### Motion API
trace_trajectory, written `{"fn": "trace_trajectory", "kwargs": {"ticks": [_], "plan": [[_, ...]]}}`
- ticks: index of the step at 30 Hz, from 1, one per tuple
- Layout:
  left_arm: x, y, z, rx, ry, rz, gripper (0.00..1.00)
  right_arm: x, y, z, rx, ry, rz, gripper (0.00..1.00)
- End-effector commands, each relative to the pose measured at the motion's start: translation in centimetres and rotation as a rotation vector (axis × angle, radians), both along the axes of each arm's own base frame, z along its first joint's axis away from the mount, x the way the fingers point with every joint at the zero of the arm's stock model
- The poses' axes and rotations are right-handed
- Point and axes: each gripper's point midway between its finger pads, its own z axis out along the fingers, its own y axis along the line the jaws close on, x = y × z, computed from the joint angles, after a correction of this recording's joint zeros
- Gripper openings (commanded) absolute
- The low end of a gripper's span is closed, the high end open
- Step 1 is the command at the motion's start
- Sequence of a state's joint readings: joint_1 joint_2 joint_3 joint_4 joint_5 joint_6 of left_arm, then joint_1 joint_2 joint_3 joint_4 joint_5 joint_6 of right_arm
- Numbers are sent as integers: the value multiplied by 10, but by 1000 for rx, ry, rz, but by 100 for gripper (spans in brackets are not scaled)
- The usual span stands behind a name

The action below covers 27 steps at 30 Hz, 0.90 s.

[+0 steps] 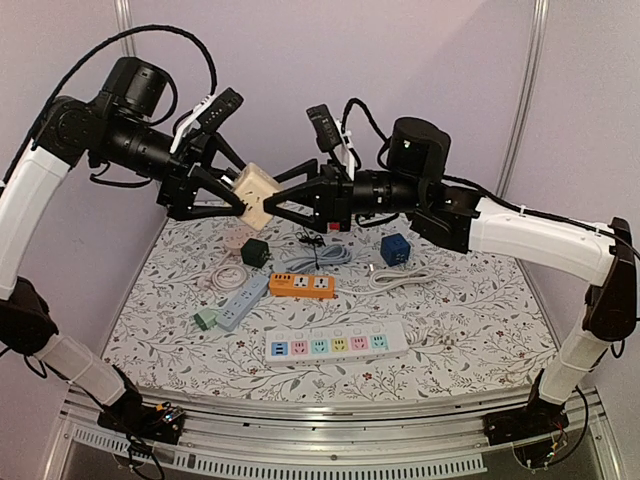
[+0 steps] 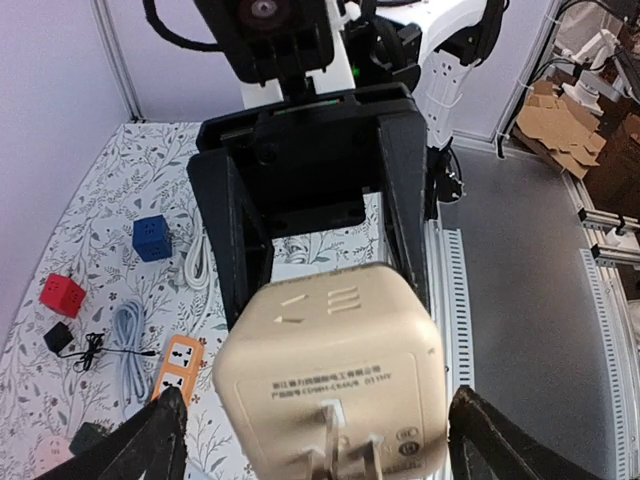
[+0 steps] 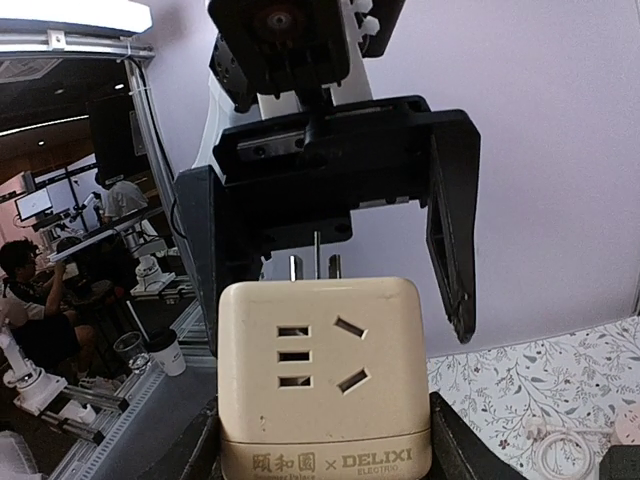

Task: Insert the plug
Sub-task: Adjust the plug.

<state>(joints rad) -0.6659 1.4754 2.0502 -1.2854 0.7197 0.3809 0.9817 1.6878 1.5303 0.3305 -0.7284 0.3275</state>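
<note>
A cream cube adapter (image 1: 255, 192) hangs in the air between the two raised arms, above the back of the table. My right gripper (image 1: 271, 200) is shut on it; in the right wrist view both fingers press its sides (image 3: 322, 440) and its socket face (image 3: 320, 350) shows. Its metal prongs (image 2: 345, 440) point at my left gripper (image 1: 242, 197). The left gripper (image 2: 318, 425) is open, its fingers standing on either side of the cube with a gap on each side.
On the floral table lie a white power strip with coloured sockets (image 1: 335, 345), an orange strip (image 1: 300, 286), a light-blue strip (image 1: 240, 302), a blue cube (image 1: 395, 249), a dark green cube (image 1: 255, 252) and coiled white cable (image 1: 400, 280).
</note>
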Motion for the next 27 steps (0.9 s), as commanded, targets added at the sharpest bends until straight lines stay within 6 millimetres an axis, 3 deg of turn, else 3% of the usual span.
{"fn": "trace_trajectory", "kwargs": {"ticks": [1, 3, 9, 13, 15, 17, 20, 22, 24, 27], "plan": [[-15, 32, -9, 118, -147, 5, 90, -10, -31, -3, -137, 59, 107, 0], [-15, 44, -12, 169, -197, 24, 91, -11, -39, -19, -237, 58, 84, 0], [-16, 82, -26, 327, -372, 57, 92, -22, -61, -35, -402, 32, 69, 0], [-6, 111, -39, 480, -582, 58, 92, -3, -64, -42, -479, 26, -57, 0], [-6, 115, -38, 498, -679, 20, 92, 6, -62, -47, -507, 75, -109, 0], [-25, 113, -27, 422, -860, -82, 99, 6, -56, -49, -522, 115, -119, 0], [-51, 88, -18, 202, -1144, -244, 100, -4, -43, -49, -537, 91, -128, 0], [-62, 69, -24, 112, -1277, -352, 99, -10, -35, -48, -538, 71, -121, 0], [-60, 50, -37, 121, -1307, -415, 99, -14, -30, -49, -540, 65, -115, 0], [-59, 23, -45, 130, -1216, -429, 99, -18, -28, -51, -548, 63, -112, 0]]}}
